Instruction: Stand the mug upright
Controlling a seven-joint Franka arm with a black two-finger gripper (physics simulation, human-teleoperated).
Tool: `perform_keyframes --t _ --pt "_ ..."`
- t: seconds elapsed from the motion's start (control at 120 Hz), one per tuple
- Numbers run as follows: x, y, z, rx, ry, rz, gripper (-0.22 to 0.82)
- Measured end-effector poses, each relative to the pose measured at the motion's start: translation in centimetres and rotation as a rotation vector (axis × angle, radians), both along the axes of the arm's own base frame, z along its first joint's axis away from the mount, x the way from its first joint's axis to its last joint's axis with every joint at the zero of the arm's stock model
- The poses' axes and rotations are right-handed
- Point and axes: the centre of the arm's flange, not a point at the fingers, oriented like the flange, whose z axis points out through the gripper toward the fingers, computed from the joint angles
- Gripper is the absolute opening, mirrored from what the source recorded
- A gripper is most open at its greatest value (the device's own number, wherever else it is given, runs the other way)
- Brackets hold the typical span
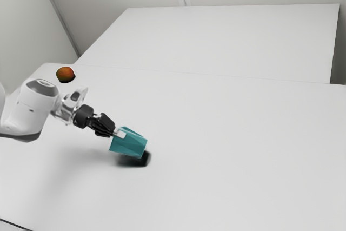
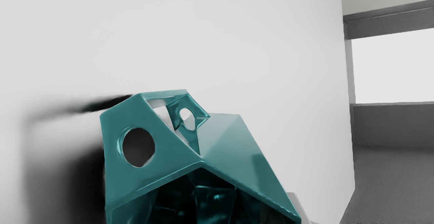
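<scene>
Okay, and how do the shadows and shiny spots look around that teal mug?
Exterior view: a dark shadow lies under the mug, with a softer, fainter one on the table toward the exterior view's left. Wrist view: a soft-edged shadow falls beside the mug, small glints show inside it, and its outside has a pale sheen.

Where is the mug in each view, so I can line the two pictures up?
Exterior view: teal mug at the end of the claw, left of centre, below mid-height.
Wrist view: close ahead of the claw, its open mouth facing the camera.
Shared landmark: the dark shadow beside the mug on the white table.
</scene>
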Motion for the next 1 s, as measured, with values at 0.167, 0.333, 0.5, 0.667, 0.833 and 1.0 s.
perform_keyframes --t 0.167,0.333,0.5,0.667,0.833,1.0 --pt "2.1 -0.3 5.9 0.173 -0.076 -0.104 -0.18" --pt "6.4 -4.3 12.7 0.497 -0.125 -0.307 -0.18" --pt "8.3 -11.4 13.9 0.779 -0.131 -0.473 -0.18" --pt "9.4 -18.1 11.8 0.926 -0.148 -0.545 -0.18" --pt "11.2 -10.4 8.9 0.968 -0.037 -0.359 -0.18" --pt "11.8 -10.3 7.5 0.981 -0.005 -0.297 -0.18"
